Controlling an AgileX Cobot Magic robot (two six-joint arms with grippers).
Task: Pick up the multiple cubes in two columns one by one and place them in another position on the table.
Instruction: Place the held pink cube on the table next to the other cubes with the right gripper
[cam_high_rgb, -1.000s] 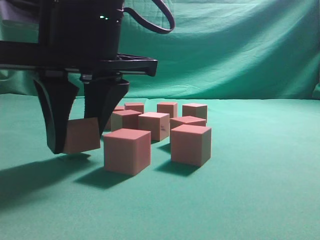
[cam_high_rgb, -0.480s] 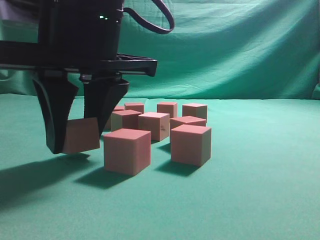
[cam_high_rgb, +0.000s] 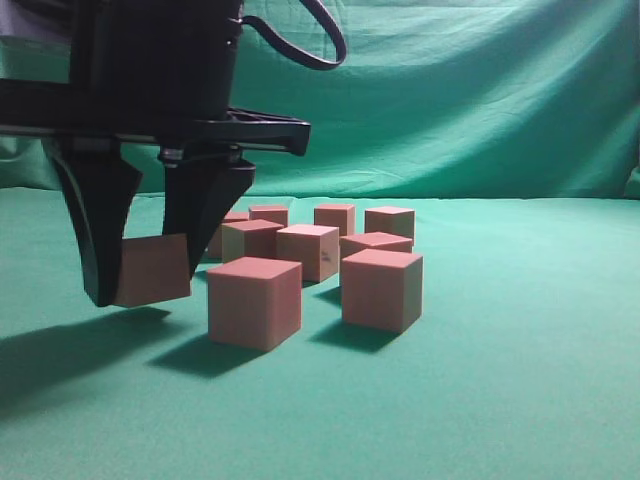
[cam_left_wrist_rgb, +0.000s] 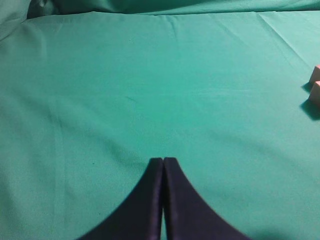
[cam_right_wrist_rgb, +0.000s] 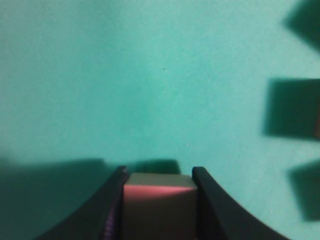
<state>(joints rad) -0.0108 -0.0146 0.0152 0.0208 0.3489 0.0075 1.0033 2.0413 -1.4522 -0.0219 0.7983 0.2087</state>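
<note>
Cubes: I count nine of them resting on the table (cam_high_rgb: 520, 380) in a loose cluster at centre, plus one more held off it at left.
Nearest pair: front-left cube (cam_high_rgb: 254, 301) and front-right cube (cam_high_rgb: 381, 288) sit closest to my exterior camera, apart from each other, each throwing a shadow toward the lower left.
Held cube (cam_high_rgb: 152, 269): clamped between the two dark fingers of my right gripper (cam_high_rgb: 140, 262), left of the cluster; it hangs clear of the cloth with its shadow below it, slightly tilted.
Right gripper: partly open, its jaws closed onto the held cube's two sides; my right wrist view shows the same cube (cam_right_wrist_rgb: 159, 207) wedged between the fingers, pink top face lit, green cloth beneath.
Middle cubes: a second rank sits just behind the front pair, with one cube (cam_high_rgb: 308, 251) between them and another (cam_high_rgb: 375, 242) behind the front-right cube, partly hidden by it.
Far cubes: a back rank of cubes (cam_high_rgb: 335, 218) stands nearest the backdrop; the leftmost is partly hidden behind my gripper finger.
Left gripper (cam_left_wrist_rgb: 163, 161): fingertips pressed together with nothing between them, hovering over bare cloth; two cubes (cam_left_wrist_rgb: 315, 87) show at the right edge of that wrist view, well apart from it.
Backdrop (cam_high_rgb: 450, 100): wrinkled green cloth hangs behind the table.
</note>
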